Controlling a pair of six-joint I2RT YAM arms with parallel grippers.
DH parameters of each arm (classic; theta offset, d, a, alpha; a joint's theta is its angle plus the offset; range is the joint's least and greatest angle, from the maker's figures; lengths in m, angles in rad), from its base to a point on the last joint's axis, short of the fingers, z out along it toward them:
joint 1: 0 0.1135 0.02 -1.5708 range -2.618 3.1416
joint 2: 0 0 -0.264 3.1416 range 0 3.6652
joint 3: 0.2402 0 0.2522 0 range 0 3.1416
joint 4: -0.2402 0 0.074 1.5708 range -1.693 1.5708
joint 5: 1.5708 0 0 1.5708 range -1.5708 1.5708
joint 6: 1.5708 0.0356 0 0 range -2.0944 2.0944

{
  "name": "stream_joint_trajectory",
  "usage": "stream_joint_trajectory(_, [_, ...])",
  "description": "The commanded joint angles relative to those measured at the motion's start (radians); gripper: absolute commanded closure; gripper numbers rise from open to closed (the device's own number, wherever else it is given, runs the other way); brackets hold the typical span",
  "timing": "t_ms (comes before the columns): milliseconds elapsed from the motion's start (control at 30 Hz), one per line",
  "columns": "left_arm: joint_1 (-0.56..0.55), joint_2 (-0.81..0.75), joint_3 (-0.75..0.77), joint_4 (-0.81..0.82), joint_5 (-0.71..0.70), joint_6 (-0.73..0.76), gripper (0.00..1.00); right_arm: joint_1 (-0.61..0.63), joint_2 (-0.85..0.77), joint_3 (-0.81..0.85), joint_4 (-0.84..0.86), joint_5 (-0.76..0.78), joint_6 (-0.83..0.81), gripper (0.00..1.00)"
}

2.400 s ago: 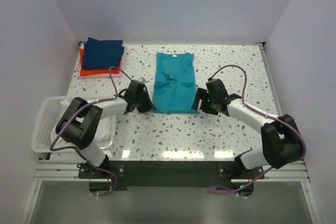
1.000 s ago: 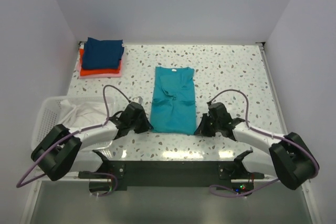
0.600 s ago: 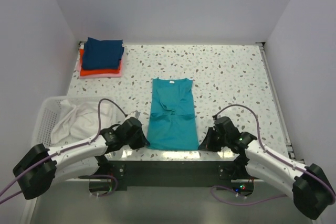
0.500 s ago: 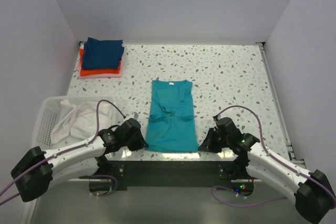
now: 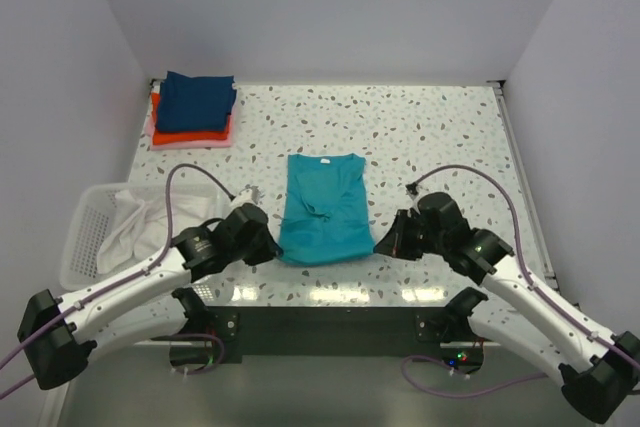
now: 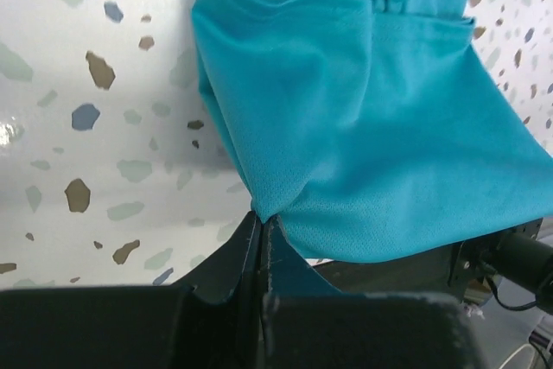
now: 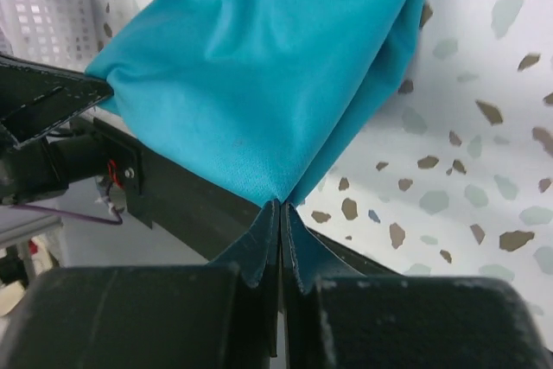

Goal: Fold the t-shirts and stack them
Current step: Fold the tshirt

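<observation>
The teal t-shirt (image 5: 325,209) lies lengthwise on the speckled tabletop (image 5: 440,137), a little toward 6 o'clock from the middle. Its collar end, with a small white label (image 5: 323,160), points to 12 o'clock. The left tool (image 5: 272,250) is clamped on the shirt's near corner at about 7 o'clock of the cloth. The left wrist view shows the black fingers (image 6: 246,244) pressed together with the teal fabric (image 6: 371,118) pinched between their tips (image 6: 261,226). The right tool (image 5: 380,244) is closed on the opposite near corner, at about 5 o'clock of the cloth. In its wrist view the fingertips meet (image 7: 280,213) on a gathered point of the teal fabric (image 7: 259,66), and the hem stretches across between the two grips. The middle of the shirt shows a few wrinkles.

At the tabletop's 10 o'clock corner sits a folded stack — a navy t-shirt (image 5: 198,99) on top, an orange-red t-shirt (image 5: 190,134) under it and a pink t-shirt (image 5: 170,143) showing only as an edge at the bottom. At 8 o'clock, on the tabletop's edge, a white slatted basket (image 5: 85,237) holds crumpled white cloth (image 5: 140,222).
</observation>
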Motion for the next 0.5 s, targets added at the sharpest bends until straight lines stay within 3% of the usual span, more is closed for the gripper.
stream_joint_trajectory(0, [-0.001, 0.036, 0.130, -0.042, -0.121, 0.041, 1.00, -0.001, 0.044, 0.107, -0.039, 0.079, -0.083, 1.00])
stream_joint_trajectory(167, [0.038, 0.148, 0.279, -0.075, -0.212, 0.073, 1.00, -0.011, 0.113, 0.201, -0.011, 0.151, -0.127, 1.00])
stream_joint_trajectory(467, [0.195, 0.317, 0.454, 0.029, -0.113, 0.250, 1.00, -0.144, 0.233, 0.330, 0.094, 0.082, -0.215, 1.00])
